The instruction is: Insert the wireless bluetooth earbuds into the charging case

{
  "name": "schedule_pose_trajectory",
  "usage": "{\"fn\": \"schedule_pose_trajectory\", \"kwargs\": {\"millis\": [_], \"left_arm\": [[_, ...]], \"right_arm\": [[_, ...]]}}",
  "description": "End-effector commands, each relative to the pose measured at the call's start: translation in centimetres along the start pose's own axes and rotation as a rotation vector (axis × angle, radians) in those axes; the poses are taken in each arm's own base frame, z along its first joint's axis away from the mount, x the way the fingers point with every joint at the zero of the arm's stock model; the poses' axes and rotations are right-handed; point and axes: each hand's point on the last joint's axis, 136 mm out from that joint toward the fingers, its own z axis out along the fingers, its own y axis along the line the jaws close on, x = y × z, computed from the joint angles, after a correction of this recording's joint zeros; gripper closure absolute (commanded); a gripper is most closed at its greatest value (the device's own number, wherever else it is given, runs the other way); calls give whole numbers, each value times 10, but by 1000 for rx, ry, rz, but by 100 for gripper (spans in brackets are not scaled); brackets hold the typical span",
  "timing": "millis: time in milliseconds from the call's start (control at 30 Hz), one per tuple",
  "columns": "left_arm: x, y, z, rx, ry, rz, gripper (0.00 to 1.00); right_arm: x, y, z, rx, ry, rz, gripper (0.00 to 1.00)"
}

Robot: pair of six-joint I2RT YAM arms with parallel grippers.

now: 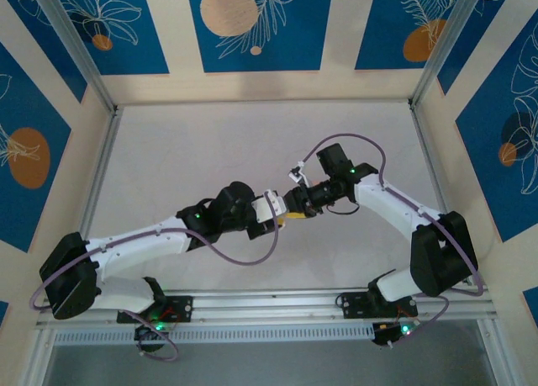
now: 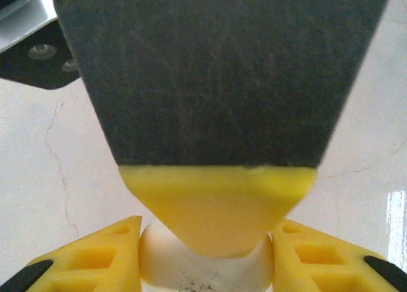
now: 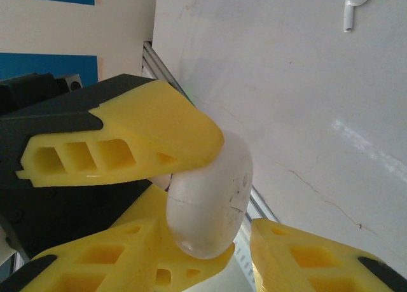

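- While the left end effector [image 2: 205,260] pinches a glossy rounded white case [image 3: 210,196], the right end effector [image 3: 243,241] closes on it.
- Right wrist view: 1 white stemmed earbud [image 3: 351,6] on the pale desk [image 3: 305,101], well apart.

The left arm [image 1: 143,243] and the right arm [image 1: 395,205] are white with fat black joints. A thin purple-grey cable [image 1: 239,261] runs along each arm. Tiny green lights [image 1: 156,322] glow on the bases. The fingers [image 3: 121,146] are yellow with square holes and black backs. Round screws [image 2: 42,50] sit in a black plate.
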Motion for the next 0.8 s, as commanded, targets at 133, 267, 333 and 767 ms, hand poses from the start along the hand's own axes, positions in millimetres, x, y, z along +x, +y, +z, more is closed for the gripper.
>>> {"fn": "schedule_pose_trajectory", "kwargs": {"millis": [133,267,333,767], "left_arm": [[-18,2,-9,-27,-75,8,62],[-21,3,-13,-38,-94,-3,61],[-21,4,-14,-45,-93,-6,58],[-31,26,-59,-37,-137,-87,10]], "right_arm": [[-1,9,4,-33,26,-27,65],[-1,13,4,-37,27,-42,77],[-1,14,3,-33,22,-55,81],[0,12,-25,72,-102,-254,86]]}}
